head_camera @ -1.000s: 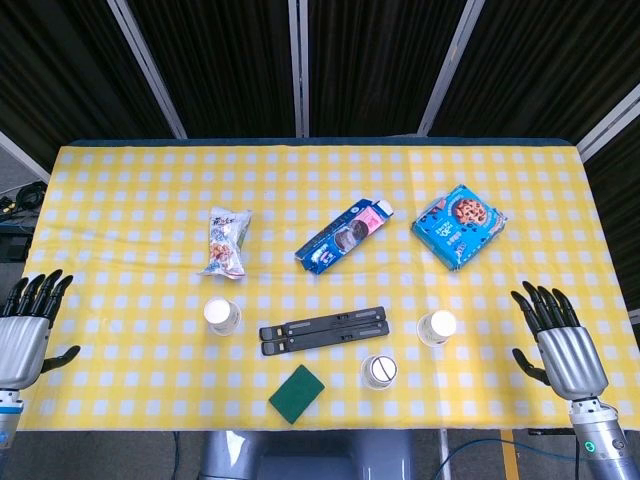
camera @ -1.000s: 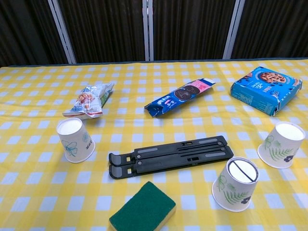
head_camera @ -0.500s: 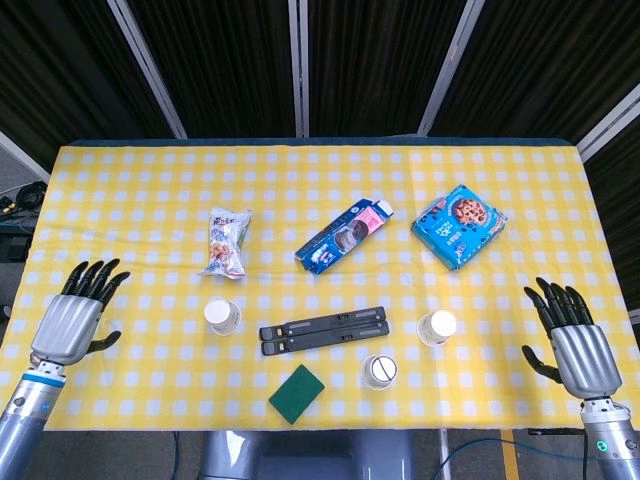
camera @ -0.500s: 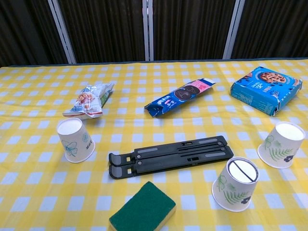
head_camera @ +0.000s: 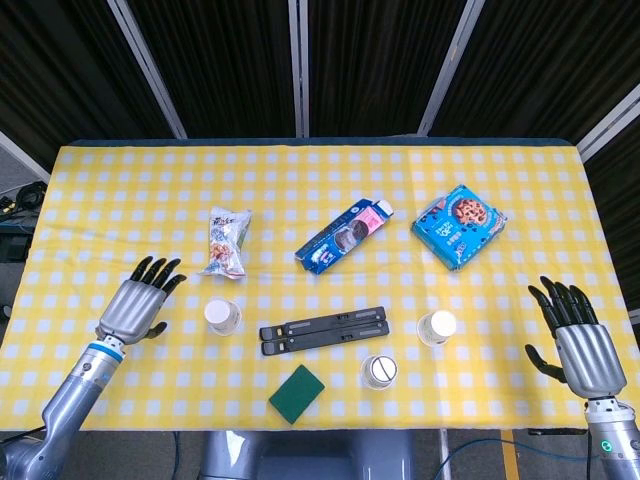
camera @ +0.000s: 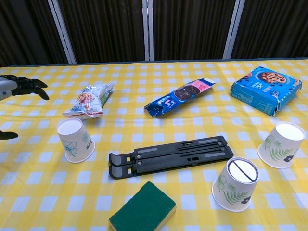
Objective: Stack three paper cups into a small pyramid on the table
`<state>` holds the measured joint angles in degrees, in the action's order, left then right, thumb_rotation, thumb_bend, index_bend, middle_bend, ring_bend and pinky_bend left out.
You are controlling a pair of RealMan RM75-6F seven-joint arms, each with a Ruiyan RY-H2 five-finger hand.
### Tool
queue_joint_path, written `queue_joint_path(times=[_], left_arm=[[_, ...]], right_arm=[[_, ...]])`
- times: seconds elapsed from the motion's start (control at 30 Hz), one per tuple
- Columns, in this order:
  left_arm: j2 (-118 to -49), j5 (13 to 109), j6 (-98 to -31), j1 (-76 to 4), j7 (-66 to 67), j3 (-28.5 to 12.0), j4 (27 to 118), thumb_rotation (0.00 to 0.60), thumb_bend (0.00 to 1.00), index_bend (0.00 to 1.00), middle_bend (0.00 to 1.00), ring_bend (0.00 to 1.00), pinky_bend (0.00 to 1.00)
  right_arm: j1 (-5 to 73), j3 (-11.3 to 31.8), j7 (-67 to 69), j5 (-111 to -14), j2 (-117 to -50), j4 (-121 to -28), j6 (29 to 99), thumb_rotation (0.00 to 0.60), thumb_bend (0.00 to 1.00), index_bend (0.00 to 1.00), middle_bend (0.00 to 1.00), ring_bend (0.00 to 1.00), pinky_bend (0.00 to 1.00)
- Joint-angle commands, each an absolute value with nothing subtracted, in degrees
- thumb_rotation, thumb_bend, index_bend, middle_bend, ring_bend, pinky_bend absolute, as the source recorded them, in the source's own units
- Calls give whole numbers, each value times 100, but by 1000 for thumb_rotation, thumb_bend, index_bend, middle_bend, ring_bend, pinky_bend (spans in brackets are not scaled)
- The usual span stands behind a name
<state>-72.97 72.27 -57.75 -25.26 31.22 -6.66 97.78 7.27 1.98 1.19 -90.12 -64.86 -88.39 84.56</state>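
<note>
Three white paper cups stand upside down on the yellow checked table [head_camera: 120,190]. One cup [head_camera: 222,316] [camera: 75,140] is at the left. A second cup [head_camera: 436,327] [camera: 282,144] is at the right, and a third cup [head_camera: 380,371] [camera: 236,184] with a black mark on its base sits near the front edge. My left hand [head_camera: 136,302] [camera: 17,86] hovers open with its fingers spread, just left of the left cup and apart from it. Over the table near its right edge my right hand [head_camera: 575,335] is open and holds nothing.
A black folding stand [head_camera: 324,330] [camera: 173,156] lies between the cups. A green sponge [head_camera: 296,393] [camera: 142,208] sits by the front edge. Further back lie a snack bag [head_camera: 226,241], a cookie packet [head_camera: 343,235] and a blue cookie box [head_camera: 458,226].
My left hand has moved right and inward from the table's left edge toward the left cup. My right hand has drifted slightly up and outward. The cups have not moved.
</note>
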Motion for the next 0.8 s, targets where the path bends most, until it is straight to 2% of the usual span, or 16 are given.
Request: queue_joint_path(times=[0.03, 0.53, 0.8], left_arm=[[-7463, 7006, -5630, -2722, 3333, -741, 9795, 600, 258, 107, 0, 0, 0], [-7847, 6389, -5325, -3272, 3809, -711, 9875, 600, 268, 265, 0, 0, 0], [-8035, 6214, -5410, -3395, 3947, -645, 9772, 600, 354, 369, 0, 0, 0]], right_arm=[[725, 197, 138, -9016, -6476, -8840, 8457, 600, 197, 103, 0, 0, 0], [709, 186, 241, -9068, -6427, -8846, 8485, 600, 198, 103, 0, 0, 0], [704, 173, 247, -9075, -6403, -8870, 8468, 600, 197, 113, 0, 0, 0]])
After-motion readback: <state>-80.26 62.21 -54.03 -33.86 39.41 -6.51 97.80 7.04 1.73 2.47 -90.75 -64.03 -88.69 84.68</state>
